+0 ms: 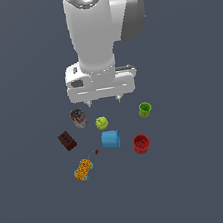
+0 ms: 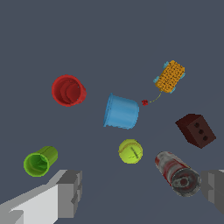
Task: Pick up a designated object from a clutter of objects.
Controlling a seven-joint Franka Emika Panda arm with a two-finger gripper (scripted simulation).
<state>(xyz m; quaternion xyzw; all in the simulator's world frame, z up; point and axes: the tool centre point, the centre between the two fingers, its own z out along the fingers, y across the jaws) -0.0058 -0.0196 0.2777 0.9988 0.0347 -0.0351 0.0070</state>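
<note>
The Panda arm hangs over the clutter of objects with nothing yet picked; the step in hand reads as the approach, the target not yet reached. The gripper [image 1: 104,101] points straight down at the grey surface [image 1: 205,180], its fingers [image 2: 70,192] spread wide and holding nothing; in the wrist view the two fingers frame the near side of the scene, with the dark can [image 2: 178,173] lying close to one of them. The brown block [image 1: 67,141], the designated object, rests on the surface at the outer edge of the cluster toward the exterior view's left, apart from its neighbours; dark dots show on one face in the wrist view. The can stands nearest it, toward the arm's base; the orange box [image 1: 83,170] lies beyond it on the far side from the arm; the yellow-green ball [image 1: 101,123] and blue cup [image 1: 110,139] sit at the cluster's middle; the red cup [image 1: 141,144] and green cup [image 1: 144,110] lie toward the exterior view's right. The gripper is not yet over the block; the next move likely calls for a sideways shift toward the exterior view's left, a turn of the wrist to square the fingers with the block's flat sides, then a descent clear of the can.
</note>
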